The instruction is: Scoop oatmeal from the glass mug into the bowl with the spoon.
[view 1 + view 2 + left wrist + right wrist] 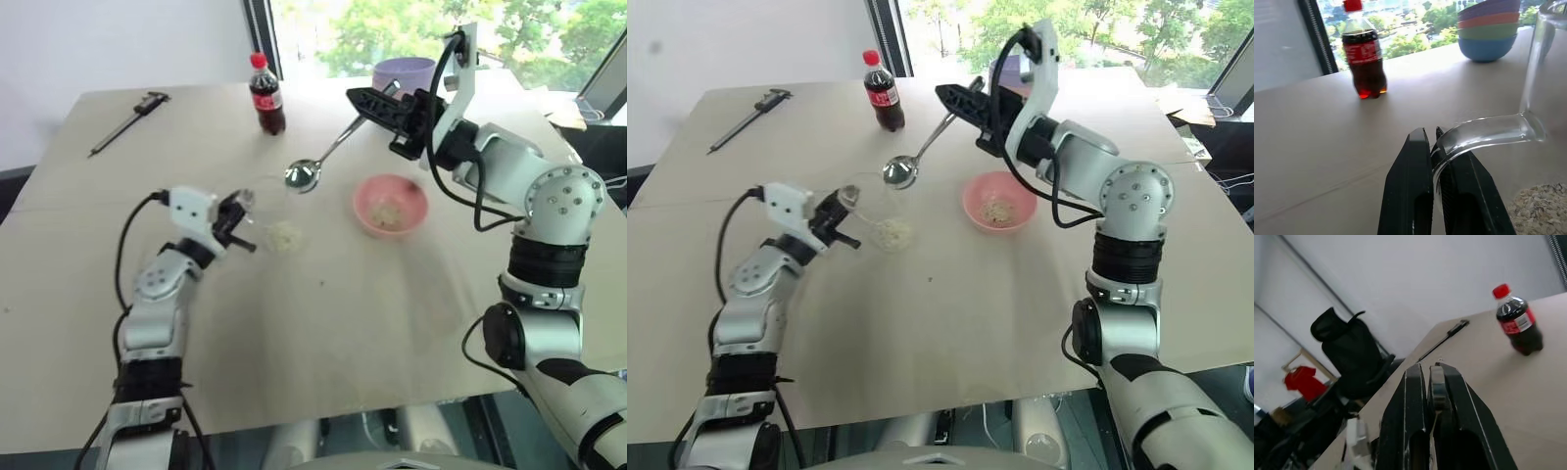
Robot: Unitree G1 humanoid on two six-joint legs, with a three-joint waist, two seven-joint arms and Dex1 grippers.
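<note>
Mid-scoop cycle: left gripper (1434, 147) pinches glass mug (884, 217) handle, right gripper (960, 99) clamps spoon (911, 162) aloft; next, dip into oatmeal (892, 232).

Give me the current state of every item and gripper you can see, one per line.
left gripper: shut on the glass mug's handle
right gripper: shut on the spoon's handle
glass mug: upright on the table, oatmeal in its bottom
spoon: held above the table, bowl end hanging down, looks empty
bowl: upright, some oatmeal inside
cola bottle: upright, red cap on
stack of bowls: nested, upright
caliper: lying flat
</note>
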